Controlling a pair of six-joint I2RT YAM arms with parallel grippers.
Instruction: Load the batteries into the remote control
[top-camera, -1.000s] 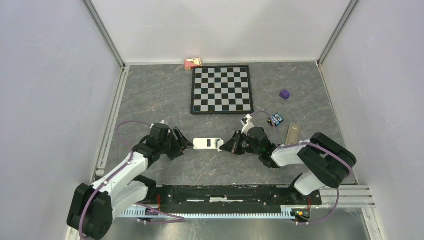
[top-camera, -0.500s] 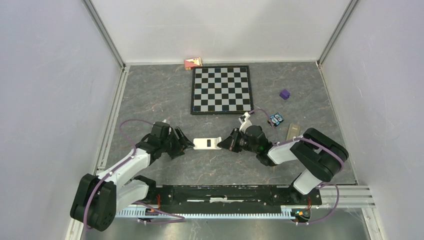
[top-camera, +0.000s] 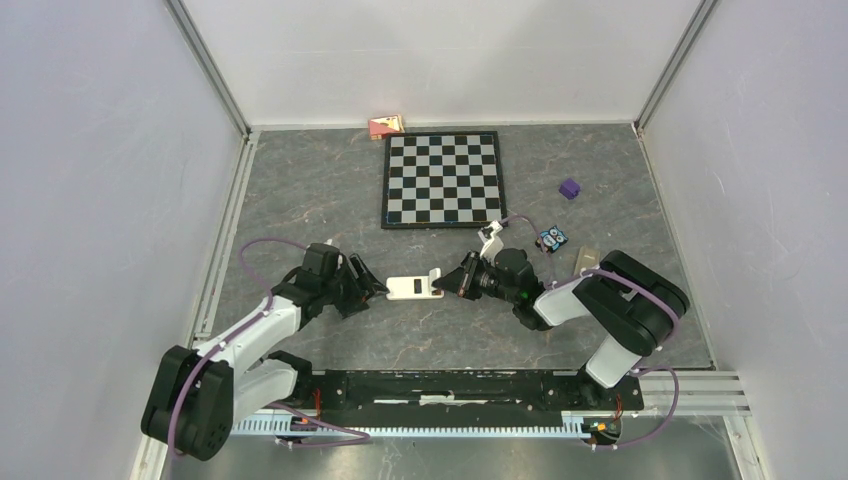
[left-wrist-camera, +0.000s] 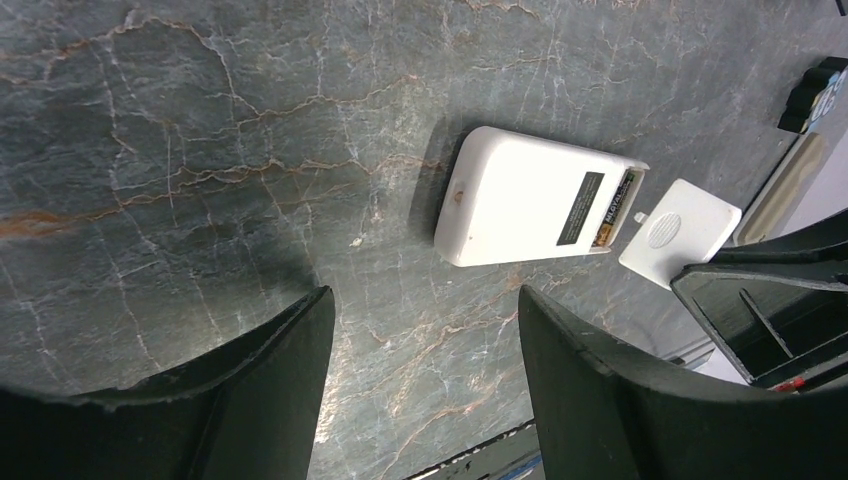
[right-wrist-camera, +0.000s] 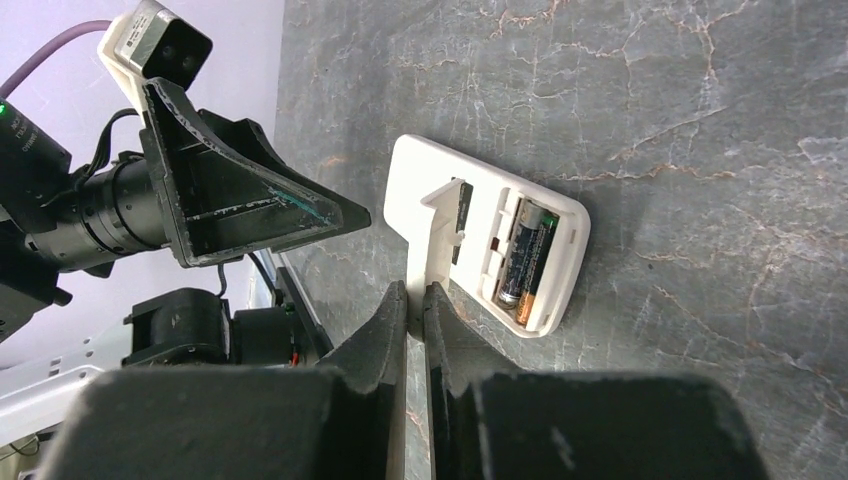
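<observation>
Grey marble-veined desk, walled by pale panels, carries a white rectangular plastic remote control (top-camera: 410, 288) lying back-up a little in from the middle of the near edge, between the two arms. Its battery bay at the right end is uncovered. The slim dark cylindrical batteries (right-wrist-camera: 522, 262) with metallic ends lie side by side inside it, apparently seated, so the loading itself looks done. What seems left is the lid. The thin white battery cover (right-wrist-camera: 430, 240) is not on the bay but stands on edge by it, pinched between the right fingers (right-wrist-camera: 385, 340), which are closed almost fully on it; whether it touches the remote I cannot tell. The left fingers (left-wrist-camera: 270, 380) are spread wide and hold nothing, poised near the remote's left end without touching it. Toward the far edge lie a black-and-white chessboard (top-camera: 443, 180), a small purple cube (top-camera: 569, 188) and a pink box (top-camera: 385, 126), all well apart from the work. Against the view a second ago, the right arm has swung in toward the remote. Its elbow now covers more of the flat beige strip (top-camera: 583, 258) near the right edge, and the cover now stands up at the remote's right end. The remote lies where it did, and the left arm has barely shifted.
</observation>
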